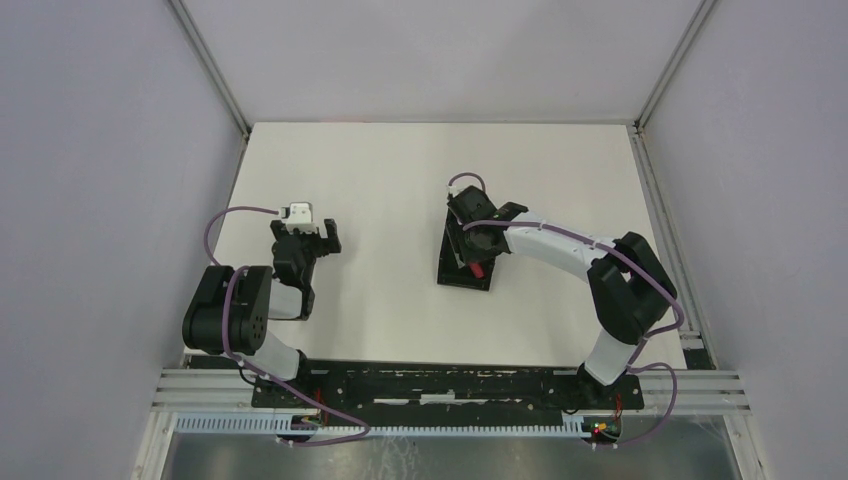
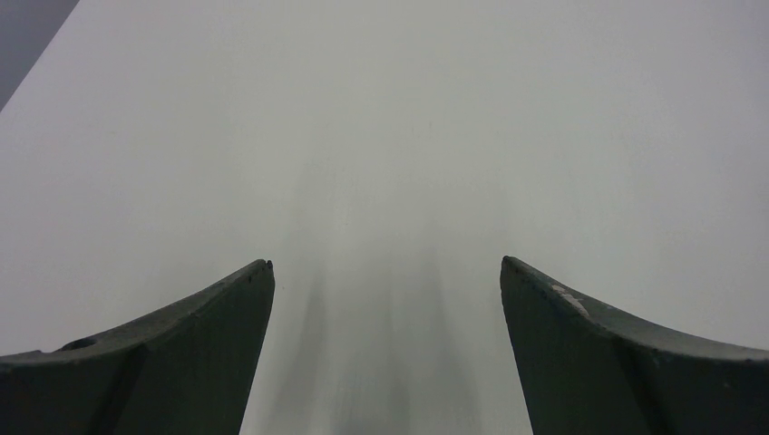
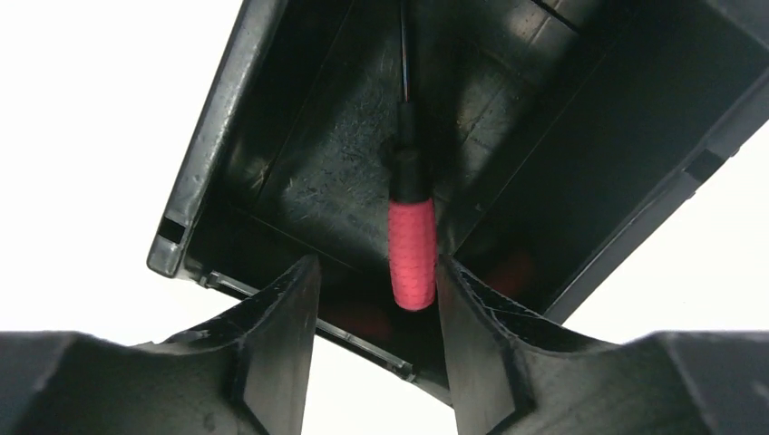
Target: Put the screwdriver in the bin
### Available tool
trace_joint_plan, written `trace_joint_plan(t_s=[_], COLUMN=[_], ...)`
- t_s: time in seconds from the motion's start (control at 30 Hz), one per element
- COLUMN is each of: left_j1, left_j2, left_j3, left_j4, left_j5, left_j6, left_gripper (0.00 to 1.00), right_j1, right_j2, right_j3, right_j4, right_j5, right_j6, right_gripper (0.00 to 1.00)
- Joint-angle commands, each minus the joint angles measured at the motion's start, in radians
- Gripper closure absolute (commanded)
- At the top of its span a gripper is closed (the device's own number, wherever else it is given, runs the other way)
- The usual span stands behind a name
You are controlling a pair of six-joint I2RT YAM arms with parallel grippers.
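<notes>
A: Where's the screwdriver (image 3: 413, 254)?
B: Lying inside the black bin (image 3: 209, 145), with its red handle nearest the right pincer (image 3: 376, 267) and its shaft pointing away.
A: Is that pincer gripping it?
B: No. Its jaws are parted either side of the handle, with a gap on one side.
A: And the left pincer (image 2: 385, 272)?
B: Spread wide above the white surface (image 2: 381, 109).

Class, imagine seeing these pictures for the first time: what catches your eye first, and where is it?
The red handle of the screwdriver stands out, inside the black bin between the parted fingers of the right tool. In the top view that bin sits right of centre, while the left tool hangs open over the white table.
</notes>
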Motion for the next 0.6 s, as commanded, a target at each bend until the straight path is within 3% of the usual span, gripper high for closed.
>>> trace_joint_plan(t_s=[0.0,0.27,0.33,0.4,0.57], left_j1=[0.006,0.006,0.005,0.006,0.006], left_j2=[-0.016,-0.016,-0.016,-0.015,-0.016], left_j3=[0.005,0.005,0.005,0.005,0.005], left_j4=[0.029,0.029,0.029,0.029,0.029], left_j5=[0.009,0.009,0.009,0.009,0.009], left_j6=[-0.032,-0.032,-0.032,-0.032,-0.032], left_gripper=[0.00,0.00,0.00,0.00,0.00], right_j1=[0.008,0.008,0.006,0.000,-0.049], right_j2=[-0.055,-0.144,-0.178,-0.220,-0.382], right_j3=[0.050,0.127,0.147,0.156,0.043], right_j4=[-0.003,-0.030,-0.038,-0.034,0.083], right_j5=[0.045,0.111,0.145,0.184,0.341], right_j6=[0.004,-0.019,-0.036,-0.066,-0.161], right_gripper=[0.43,0.40,0.30,0.02,0.02])
